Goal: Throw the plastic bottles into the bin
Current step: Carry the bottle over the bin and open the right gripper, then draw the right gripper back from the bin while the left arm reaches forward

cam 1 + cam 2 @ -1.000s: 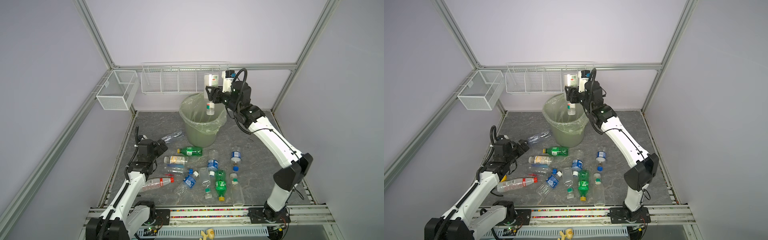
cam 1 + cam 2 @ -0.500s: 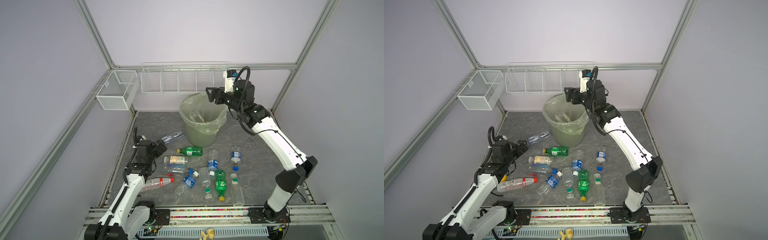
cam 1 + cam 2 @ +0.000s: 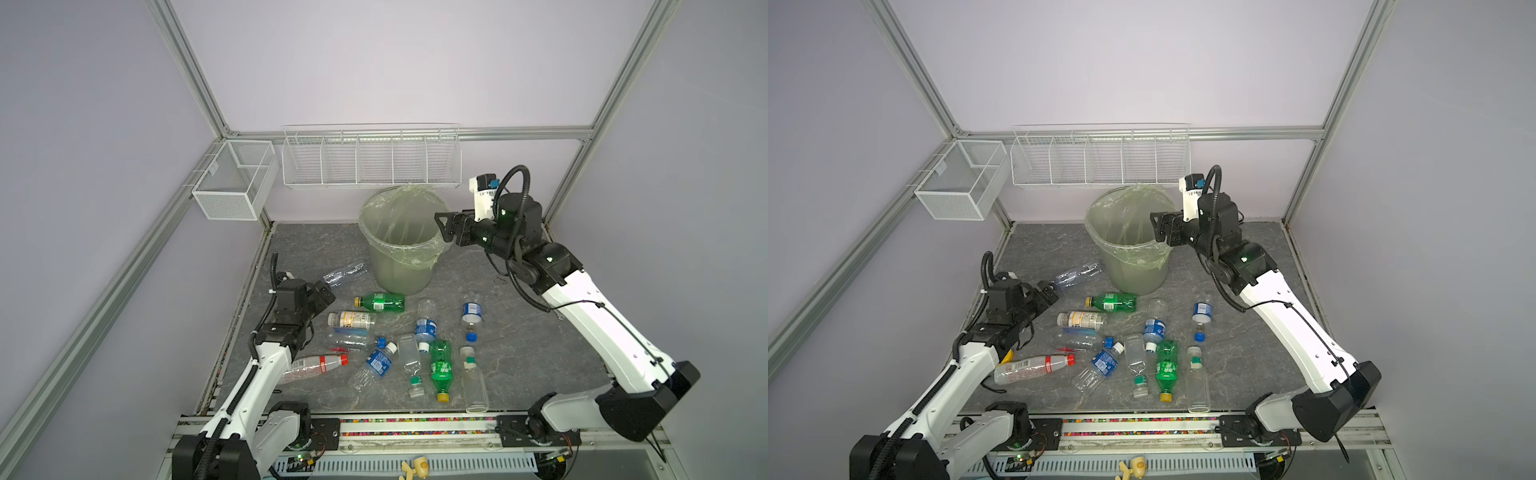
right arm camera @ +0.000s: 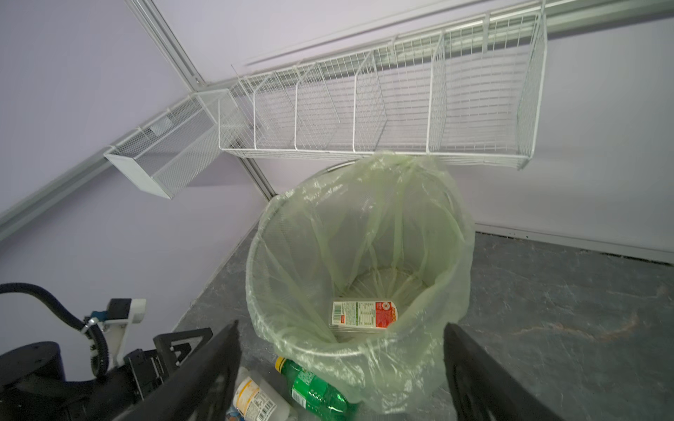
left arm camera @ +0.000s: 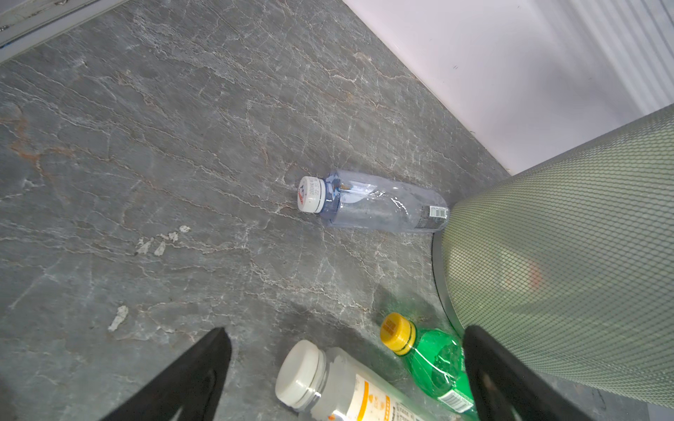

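Guard first against snagging the liner (image 3: 434, 253) of the bin (image 3: 399, 274). Note the right gripper (image 3: 442, 227): spread wide, empty, poised just beside the rim on the bin's right, level with the loose bag folds. Expect a caught fold to drag the bag out or tip the bin. Judge a lift clear of the rim safer than a straight pull back.

Guard next against scattering the plastic bottles (image 3: 426, 328) across the floor (image 3: 532, 332). Treat them as crowded in the near middle, with touching and crossing bodies. Being round, thin-walled and light, likely to roll off under a glancing jaw or squirt out of an off-centre pinch.

Find one red-and-white labelled bottle (image 4: 364, 315) lying flat on the bin bottom, below and left of the right gripper. Find all others on the floor, near of the bin.

Note the left gripper (image 3: 326, 294): likewise spread wide and empty, low at the left, pointing toward the bin foot. Locate the clear white-capped bottle (image 5: 372, 204) just beyond it, far and right, on its side, base end at the bin wall; contact there impossible to confirm. Locate the green yellow-capped bottle (image 5: 430, 359) and the white-lidded bottle (image 5: 324, 379) just right of it, untouched.
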`<state>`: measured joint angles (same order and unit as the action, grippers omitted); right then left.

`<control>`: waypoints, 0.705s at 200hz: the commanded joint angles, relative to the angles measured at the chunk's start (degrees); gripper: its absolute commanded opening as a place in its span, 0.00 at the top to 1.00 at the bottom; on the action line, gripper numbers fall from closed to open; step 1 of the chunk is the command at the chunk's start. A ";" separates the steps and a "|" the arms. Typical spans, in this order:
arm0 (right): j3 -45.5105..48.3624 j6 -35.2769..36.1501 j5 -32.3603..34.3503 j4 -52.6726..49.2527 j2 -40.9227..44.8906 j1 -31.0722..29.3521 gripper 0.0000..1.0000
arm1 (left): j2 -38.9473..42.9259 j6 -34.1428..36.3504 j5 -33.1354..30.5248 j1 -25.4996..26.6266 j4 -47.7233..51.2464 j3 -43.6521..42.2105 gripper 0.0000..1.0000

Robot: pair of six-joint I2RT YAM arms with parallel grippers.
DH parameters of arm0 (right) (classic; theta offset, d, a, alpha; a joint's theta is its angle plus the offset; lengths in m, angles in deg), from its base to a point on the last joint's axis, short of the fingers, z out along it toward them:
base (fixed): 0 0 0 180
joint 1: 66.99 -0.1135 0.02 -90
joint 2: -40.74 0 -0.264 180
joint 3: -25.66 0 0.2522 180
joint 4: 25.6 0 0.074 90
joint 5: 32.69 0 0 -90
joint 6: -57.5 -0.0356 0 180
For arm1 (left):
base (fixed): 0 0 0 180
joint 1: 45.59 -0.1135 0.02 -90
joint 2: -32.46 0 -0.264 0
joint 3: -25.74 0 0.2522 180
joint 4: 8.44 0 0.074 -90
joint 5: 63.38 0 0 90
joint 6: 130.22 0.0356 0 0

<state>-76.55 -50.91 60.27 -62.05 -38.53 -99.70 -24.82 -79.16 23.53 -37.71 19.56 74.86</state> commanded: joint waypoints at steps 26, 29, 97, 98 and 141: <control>10.03 -1.95 -0.04 -3.20 4.42 0.38 0.12 | 0.15 -1.89 -1.17 -0.30 2.01 2.16 0.01; 10.53 -2.21 -0.03 -3.35 4.57 0.31 0.12 | 0.20 -2.07 -1.37 -0.32 2.43 2.29 0.01; 18.44 -4.51 2.38 -6.13 7.93 0.36 0.12 | 3.17 -8.68 -5.02 -0.32 12.72 3.96 0.01; 18.55 -4.52 2.43 -6.17 7.96 0.32 0.12 | 3.24 -8.73 -5.01 -0.32 12.78 3.90 0.01; 21.83 -4.52 4.60 -8.12 9.90 0.35 0.12 | 6.06 -12.84 -4.80 -0.01 17.52 3.46 0.01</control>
<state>-56.74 -54.78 62.59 -68.48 -30.57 -99.70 -20.51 -87.88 19.35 -37.71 31.93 77.61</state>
